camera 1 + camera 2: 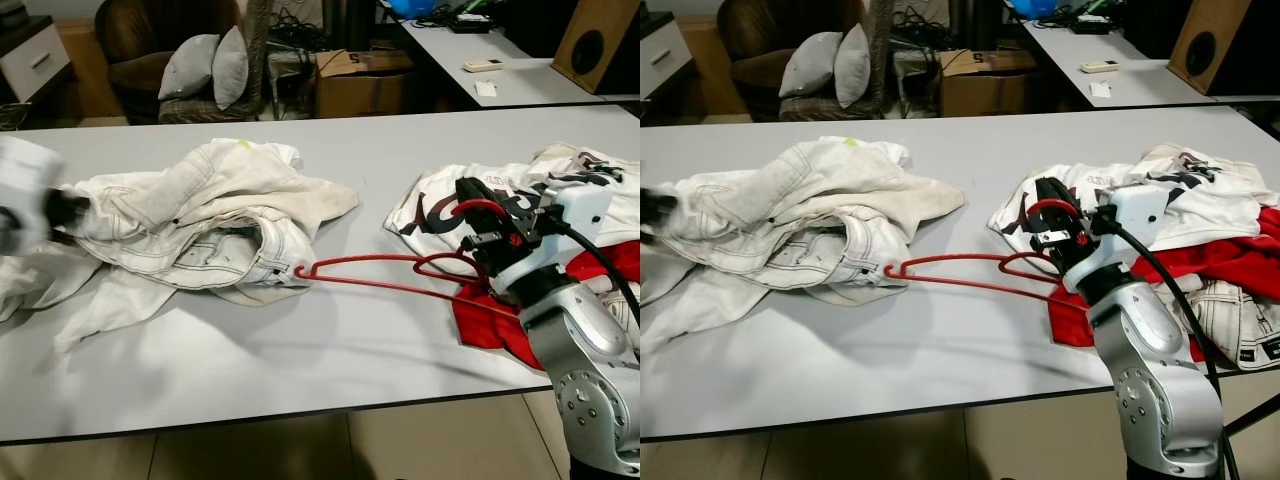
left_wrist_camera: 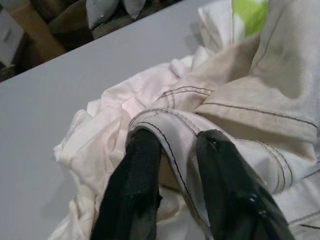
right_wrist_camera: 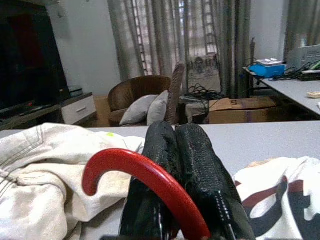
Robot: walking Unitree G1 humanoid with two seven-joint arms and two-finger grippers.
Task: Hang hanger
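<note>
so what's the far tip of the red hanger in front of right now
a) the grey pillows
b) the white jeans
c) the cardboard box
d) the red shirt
b: the red hanger, held at its hook by the right gripper, reaches across the table so its far tip hangs in front of the waistband edge of the white jeans, which the left gripper has between its open fingers.

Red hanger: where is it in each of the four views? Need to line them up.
Left eye view: red hanger is held above the table right of centre, hook end at the right gripper.
Right eye view: centre.
Left wrist view: no hanger; left gripper open around cloth.
Right wrist view: hook across the fingers.
Shared landmark: white jeans.
</note>
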